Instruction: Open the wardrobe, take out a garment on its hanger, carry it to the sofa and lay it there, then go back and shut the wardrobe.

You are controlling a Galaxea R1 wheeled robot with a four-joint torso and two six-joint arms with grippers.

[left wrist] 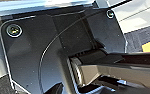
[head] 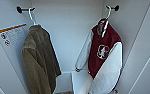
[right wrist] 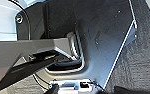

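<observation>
The wardrobe (head: 71, 27) stands open in the head view, its white inside walls and back panel facing me. On the right hangs the garment (head: 104, 52), a maroon jacket with white sleeves and a white chest emblem. Its thin white hanger (head: 107, 15) hooks over a dark peg high on the right wall. On the left an olive-brown coat (head: 39, 60) hangs from its own white hanger (head: 31, 15) on a second peg. The sofa is out of view.
A white label with an orange stripe (head: 13, 34) is stuck on the wardrobe's left inner wall. A white shelf or box (head: 79, 80) sits low between the two coats. Dark carpet (right wrist: 143, 65) shows in the right wrist view.
</observation>
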